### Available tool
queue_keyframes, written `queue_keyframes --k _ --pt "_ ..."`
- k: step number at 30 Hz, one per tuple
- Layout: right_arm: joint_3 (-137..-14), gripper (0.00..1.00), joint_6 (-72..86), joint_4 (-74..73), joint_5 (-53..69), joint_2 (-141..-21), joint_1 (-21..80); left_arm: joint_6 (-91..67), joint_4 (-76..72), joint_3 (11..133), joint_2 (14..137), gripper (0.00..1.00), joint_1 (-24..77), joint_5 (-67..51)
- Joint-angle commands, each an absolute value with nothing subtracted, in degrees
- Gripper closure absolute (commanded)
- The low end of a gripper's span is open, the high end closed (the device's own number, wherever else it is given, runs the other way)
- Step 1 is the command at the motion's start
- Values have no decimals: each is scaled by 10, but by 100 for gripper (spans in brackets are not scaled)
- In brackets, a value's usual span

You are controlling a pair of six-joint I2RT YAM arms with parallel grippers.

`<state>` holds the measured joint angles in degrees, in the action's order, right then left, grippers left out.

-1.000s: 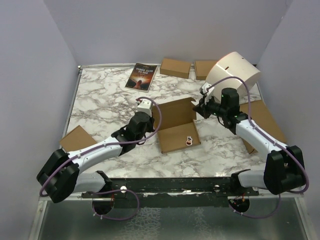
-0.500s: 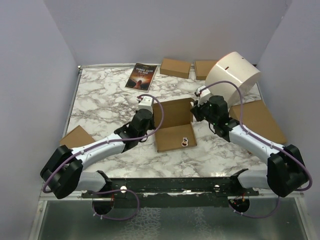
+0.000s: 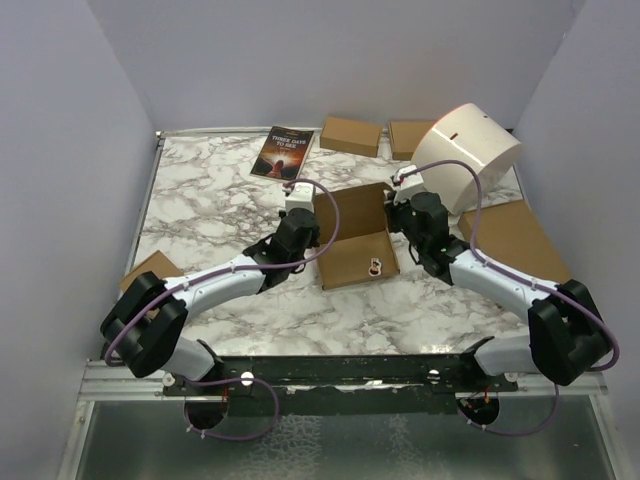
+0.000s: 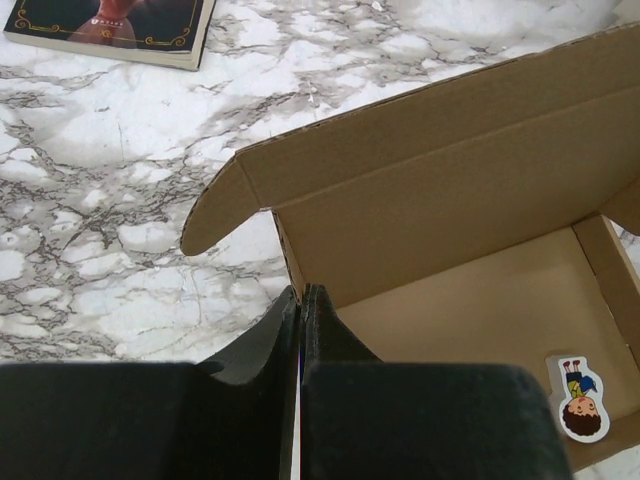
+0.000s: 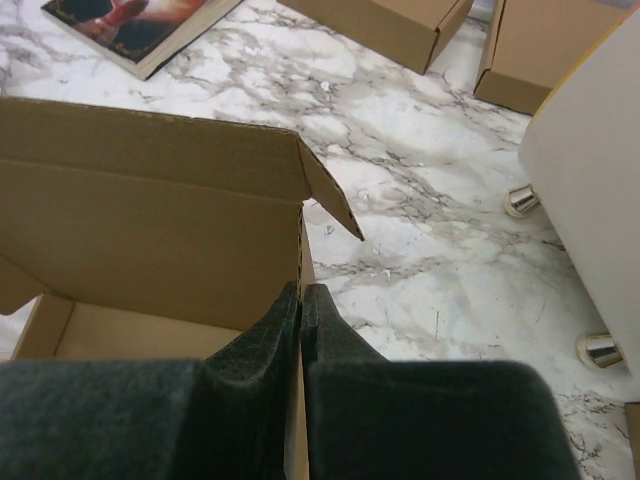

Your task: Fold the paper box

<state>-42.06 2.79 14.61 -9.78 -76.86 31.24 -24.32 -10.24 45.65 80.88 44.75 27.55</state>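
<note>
The paper box [image 3: 352, 258] sits open in the middle of the marble table, its lid panel [image 4: 450, 190] standing up at the back and a small cartoon sticker [image 4: 580, 398] on its floor. My left gripper [image 4: 301, 292] is shut on the raised lid's left side edge, one finger inside and one outside. On the opposite side edge my right gripper [image 5: 301, 290] is shut the same way, just below the lid's corner flap [image 5: 330, 205]. In the top view the left gripper [image 3: 316, 234] and right gripper [image 3: 393, 222] flank the box.
A dark book [image 3: 283, 152] lies at the back left. Two small brown boxes [image 3: 350, 135] [image 3: 408, 136] stand at the back. A white round drum [image 3: 468, 150] on metal feet is right of the box, a large flat brown box [image 3: 518, 240] beyond it, and another brown box [image 3: 150, 270] at left.
Both grippers, holding the lid's side edges, have moved away from the near edge. The box has shifted back and turned slightly, and its lid panel stands more upright.
</note>
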Motion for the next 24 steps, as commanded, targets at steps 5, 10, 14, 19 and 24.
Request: queue_keyframes --k 5,10,14,19,24 --pt "-362 99 76 277 -69 -770 337 -277 -214 479 847 100 463 260" --pt "-353 99 80 285 -46 -764 337 -261 -235 480 849 100 466 270" --pt "-371 99 65 334 -42 -795 337 -211 -248 499 860 100 464 276" --pt "-394 99 24 433 -53 -851 337 -146 -275 514 880 100 451 271" --pt "-384 99 21 507 -63 -897 337 -130 -304 506 900 100 433 236"
